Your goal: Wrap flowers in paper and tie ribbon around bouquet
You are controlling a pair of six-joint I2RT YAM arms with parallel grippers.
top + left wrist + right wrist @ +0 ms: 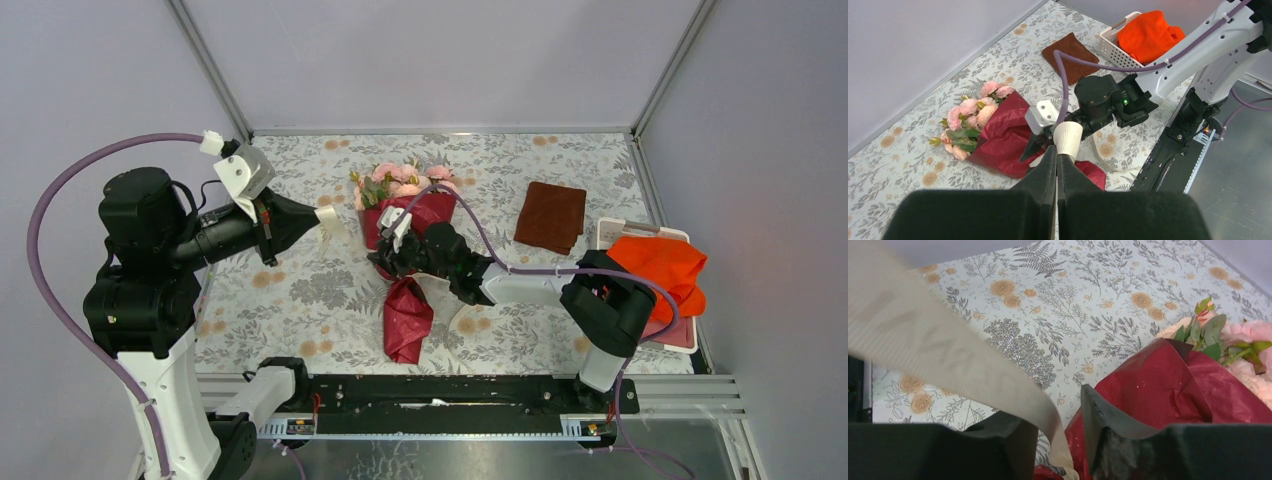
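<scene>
Left hand (1056, 152) clamped on the long cream-beige satin ribbon (1068, 139); right hand (1053, 412) with jaws apart, ribbon running between them beside the crimson-paper bouquet of pink roses (405, 210); advise holding the ribbon taut and closing on ribbon alone; bouquet lies mid-bench (300, 290), long axis near-to-far, blooms pointing away from the robot.
</scene>
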